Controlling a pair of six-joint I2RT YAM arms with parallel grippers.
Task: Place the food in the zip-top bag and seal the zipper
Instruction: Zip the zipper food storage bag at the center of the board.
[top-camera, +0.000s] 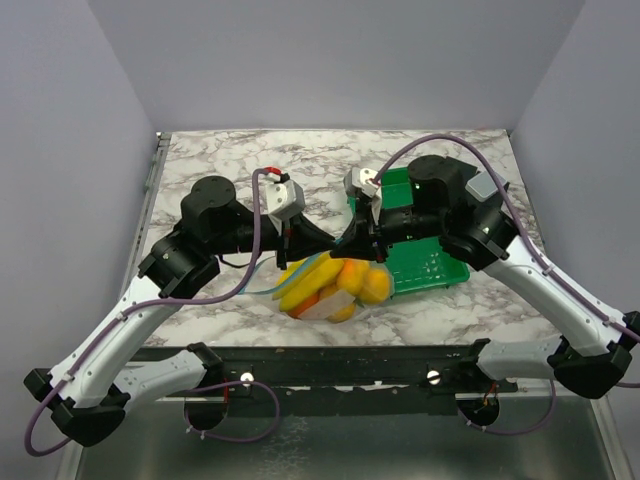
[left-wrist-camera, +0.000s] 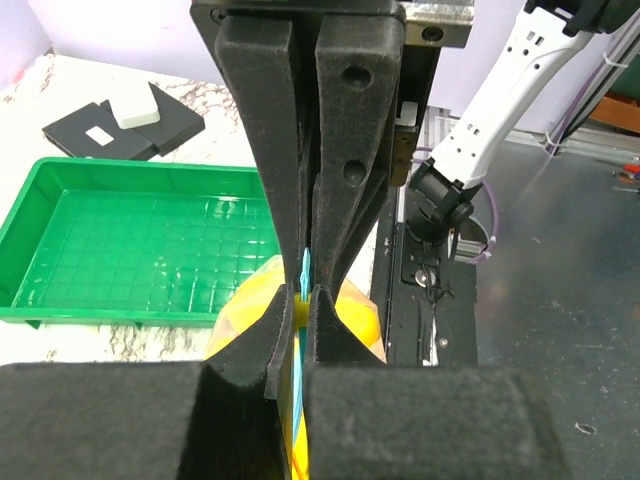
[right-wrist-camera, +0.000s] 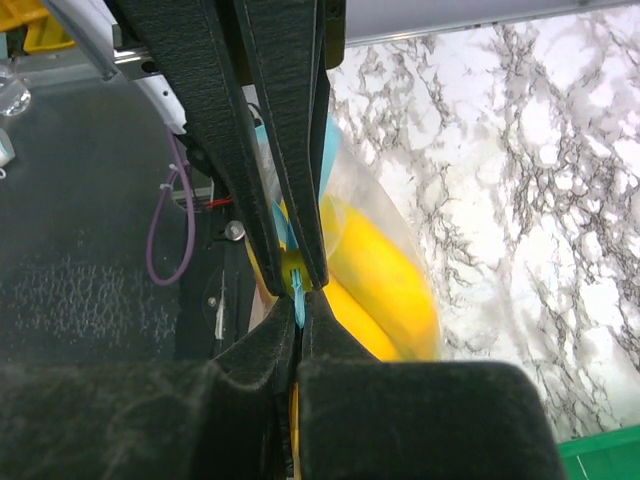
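The clear zip-top bag (top-camera: 325, 290) hangs just above the marble table with the food (top-camera: 350, 280) inside it: yellow and orange fruits. Above it the two grippers meet tip to tip. In the left wrist view, my left gripper (left-wrist-camera: 298, 300) is shut on the light blue zipper (left-wrist-camera: 305, 270), with yellow food (left-wrist-camera: 355, 310) below. In the right wrist view, my right gripper (right-wrist-camera: 300, 298) is shut on the same zipper (right-wrist-camera: 298, 308), and yellow food (right-wrist-camera: 375, 275) shows through the bag (right-wrist-camera: 365, 195). From above, the strip shows, running from the gripper tips down to the left across the bag.
A green tray (top-camera: 430, 262) lies right of the bag, under the right arm; it also shows as a green tray (left-wrist-camera: 130, 240) in the left wrist view. A black block with a white piece (left-wrist-camera: 125, 120) sits beyond it. The table's front edge (top-camera: 340, 350) is close below the bag.
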